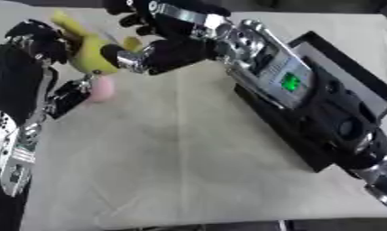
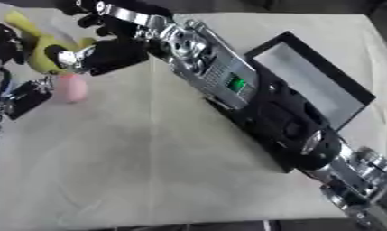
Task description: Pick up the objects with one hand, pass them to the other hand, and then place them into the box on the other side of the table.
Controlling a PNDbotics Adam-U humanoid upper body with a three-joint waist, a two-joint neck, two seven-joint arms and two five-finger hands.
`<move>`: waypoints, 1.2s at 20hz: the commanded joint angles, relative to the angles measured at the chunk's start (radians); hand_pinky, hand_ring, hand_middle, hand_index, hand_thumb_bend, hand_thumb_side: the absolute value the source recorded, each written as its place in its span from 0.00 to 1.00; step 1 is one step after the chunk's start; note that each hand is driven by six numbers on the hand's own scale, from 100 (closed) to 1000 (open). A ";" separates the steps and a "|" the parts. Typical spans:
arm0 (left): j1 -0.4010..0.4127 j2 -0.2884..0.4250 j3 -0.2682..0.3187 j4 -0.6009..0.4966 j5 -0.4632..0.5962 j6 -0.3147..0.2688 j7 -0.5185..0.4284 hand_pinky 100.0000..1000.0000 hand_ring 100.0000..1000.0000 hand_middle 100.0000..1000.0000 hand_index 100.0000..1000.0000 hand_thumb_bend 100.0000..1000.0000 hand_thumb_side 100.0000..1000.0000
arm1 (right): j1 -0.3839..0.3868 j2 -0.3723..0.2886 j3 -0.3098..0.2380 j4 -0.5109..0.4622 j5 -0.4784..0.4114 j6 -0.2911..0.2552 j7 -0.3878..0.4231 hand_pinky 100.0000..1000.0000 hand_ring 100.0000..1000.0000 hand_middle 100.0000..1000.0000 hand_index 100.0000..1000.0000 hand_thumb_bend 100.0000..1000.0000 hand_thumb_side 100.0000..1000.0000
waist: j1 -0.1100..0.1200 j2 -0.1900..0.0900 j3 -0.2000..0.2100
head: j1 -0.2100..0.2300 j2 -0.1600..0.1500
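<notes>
- Your left hand [image 1: 38, 45] curls around the yellow toy [image 1: 89, 49], holding it above the counter [image 1: 188, 158] for the handover.
- Your right hand [image 1: 161, 52] is open beside it; the box [image 2: 306, 85] waits under your right arm.

the surface [image 1: 180, 162] is covered with a pale beige cloth, a little wrinkled, with soft even light on it and only weak shadows. it lies askew in both views. past its far edge there is a dark strip, and below the near edge a dark floor [image 1: 228, 225] shows, blurred.
</notes>
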 commanded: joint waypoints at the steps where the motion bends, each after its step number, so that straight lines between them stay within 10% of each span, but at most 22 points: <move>1: -0.025 -0.009 -0.008 -0.018 -0.025 -0.005 0.015 0.52 0.32 0.15 0.37 0.05 0.00 | -0.024 0.004 0.007 0.031 0.018 -0.013 0.022 1.00 1.00 1.00 1.00 0.14 0.40 | 0.003 -0.015 0.002 | -0.008 0.004; 13: -0.058 -0.069 -0.033 0.002 -0.049 -0.042 0.073 0.52 0.32 0.06 0.37 0.01 0.00 | -0.051 0.055 0.028 0.150 -0.001 0.003 0.008 0.99 0.96 0.96 1.00 0.14 0.35 | -0.001 -0.007 0.012 | -0.030 -0.001; 17: -0.057 -0.080 -0.042 0.007 -0.044 -0.055 0.076 0.52 0.33 0.07 0.38 0.01 0.00 | -0.056 0.068 0.026 0.170 -0.085 0.030 -0.099 0.97 0.89 0.80 1.00 0.05 0.20 | -0.001 -0.004 0.014 | -0.035 0.000; 18: -0.056 -0.082 -0.043 0.007 -0.044 -0.056 0.076 0.53 0.33 0.08 0.39 0.02 0.00 | -0.055 0.069 0.026 0.170 -0.110 0.036 -0.123 0.95 0.80 0.64 0.91 0.00 0.02 | -0.001 -0.004 0.014 | -0.036 0.001; 24: -0.053 -0.079 -0.043 0.007 -0.033 -0.047 0.087 0.57 0.39 0.14 0.46 0.22 0.00 | -0.053 0.058 0.030 0.134 -0.243 0.063 -0.205 0.89 0.63 0.34 0.65 0.00 0.00 | 0.001 -0.007 0.011 | -0.040 0.004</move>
